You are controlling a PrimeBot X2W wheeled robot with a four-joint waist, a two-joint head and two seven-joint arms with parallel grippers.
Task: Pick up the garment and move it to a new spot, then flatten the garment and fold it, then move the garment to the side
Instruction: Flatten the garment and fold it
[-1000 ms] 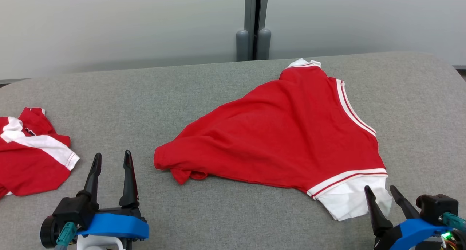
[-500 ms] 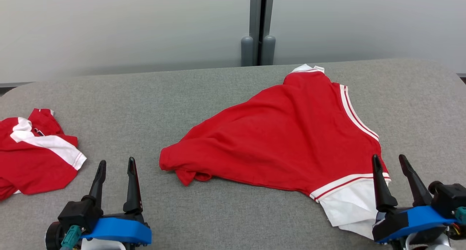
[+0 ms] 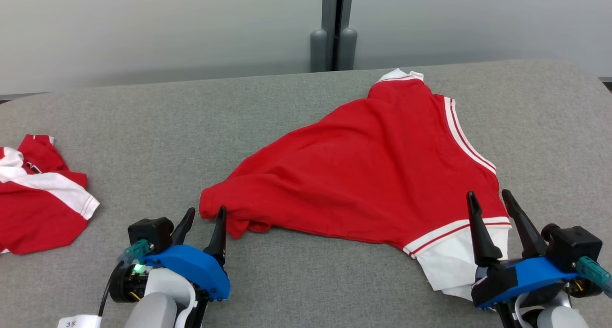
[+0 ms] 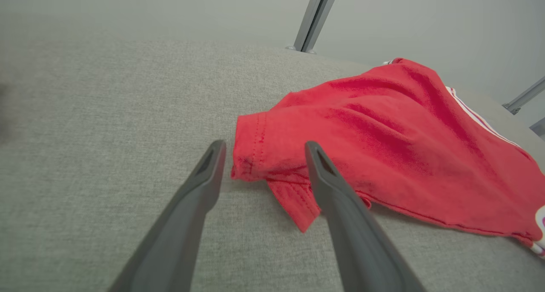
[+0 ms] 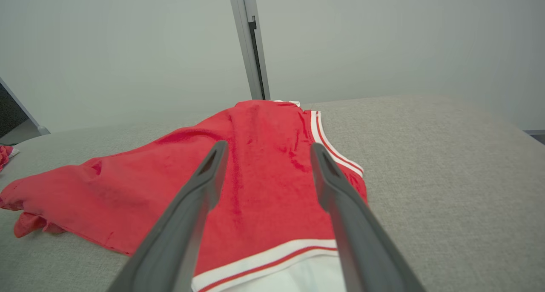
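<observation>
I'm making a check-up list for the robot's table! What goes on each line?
Surface: grey fabric-covered table, flat, no spills seen.
Job's things: red garment with white trim, spread loosely, rumpled, not folded.
Clutter: another red and white garment, bunched at the far left.
End effectors: left end effector open at the red garment's near left corner; right end effector open over its white part; neither grips cloth.
Cables: black cable by the left wrist.
Surroundings: pale wall with a grey post behind the table.
</observation>
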